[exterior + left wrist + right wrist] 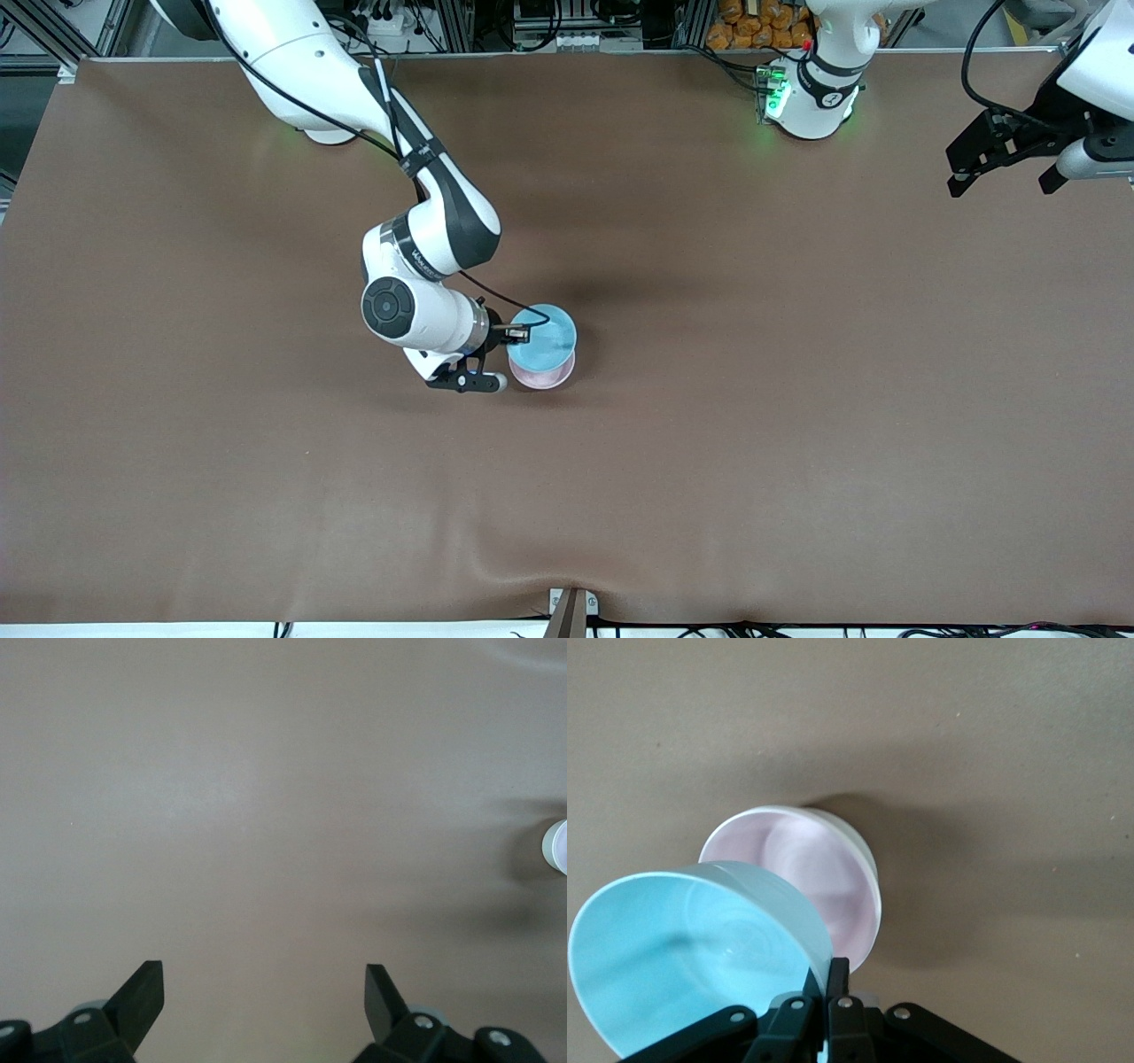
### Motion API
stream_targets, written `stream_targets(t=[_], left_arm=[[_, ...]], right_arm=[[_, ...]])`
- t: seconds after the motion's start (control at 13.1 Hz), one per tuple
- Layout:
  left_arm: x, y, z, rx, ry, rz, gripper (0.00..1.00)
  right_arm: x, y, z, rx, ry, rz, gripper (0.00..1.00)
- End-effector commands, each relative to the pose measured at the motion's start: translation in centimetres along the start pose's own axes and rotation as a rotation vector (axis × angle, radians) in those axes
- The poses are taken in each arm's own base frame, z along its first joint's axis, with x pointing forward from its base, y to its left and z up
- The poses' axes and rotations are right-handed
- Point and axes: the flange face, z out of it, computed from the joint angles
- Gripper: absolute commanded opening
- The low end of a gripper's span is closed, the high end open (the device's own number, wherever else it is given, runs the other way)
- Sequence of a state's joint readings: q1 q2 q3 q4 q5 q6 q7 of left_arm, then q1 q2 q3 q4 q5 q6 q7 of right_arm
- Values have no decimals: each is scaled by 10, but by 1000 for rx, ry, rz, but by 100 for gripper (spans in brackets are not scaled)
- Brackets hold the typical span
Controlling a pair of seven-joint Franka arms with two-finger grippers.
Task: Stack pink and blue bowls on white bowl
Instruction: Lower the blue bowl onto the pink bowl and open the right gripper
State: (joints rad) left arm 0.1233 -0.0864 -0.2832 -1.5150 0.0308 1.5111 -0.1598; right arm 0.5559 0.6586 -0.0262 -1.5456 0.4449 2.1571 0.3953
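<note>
My right gripper (518, 334) (833, 973) is shut on the rim of the light blue bowl (542, 337) (682, 948). It holds the bowl tilted, just over the pale pink bowl (545, 378) (806, 868). The pink bowl stands upright near the middle of the table. A pale outer wall (866, 859) shows round its rim; I cannot tell whether that is the white bowl. My left gripper (1003, 182) (264, 979) hangs open and empty over the table's left-arm end, far from the bowls.
The brown table cloth (797, 399) spreads wide round the bowls, with a ripple at its edge nearest the front camera. A small pale round thing (556, 846) shows at the edge of the left wrist view. The arm bases stand along the cloth's edge farthest from the camera.
</note>
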Motion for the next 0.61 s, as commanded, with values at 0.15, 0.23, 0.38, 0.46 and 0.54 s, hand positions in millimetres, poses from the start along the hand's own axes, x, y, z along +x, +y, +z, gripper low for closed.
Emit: stream_targets(t=[0.15,0.23,0.38,0.46,0.54], left_arm=[[-3,1,-6,11,22,17,100],[-4,1,-7,12,23,17,100],[-4,1,-8,7,24,18,100],[-4,2,-8,6,25,21,100],[-5,6,-8,6,24,25,100]], right_arm=[[4,12,15,-37,10,10,0],[4,12,15,-46,14,3,0],[4,12,15,-47,14,1,0],[3,11,16,-47,14,0,0],[4,10,17,-45,19,-1,0]])
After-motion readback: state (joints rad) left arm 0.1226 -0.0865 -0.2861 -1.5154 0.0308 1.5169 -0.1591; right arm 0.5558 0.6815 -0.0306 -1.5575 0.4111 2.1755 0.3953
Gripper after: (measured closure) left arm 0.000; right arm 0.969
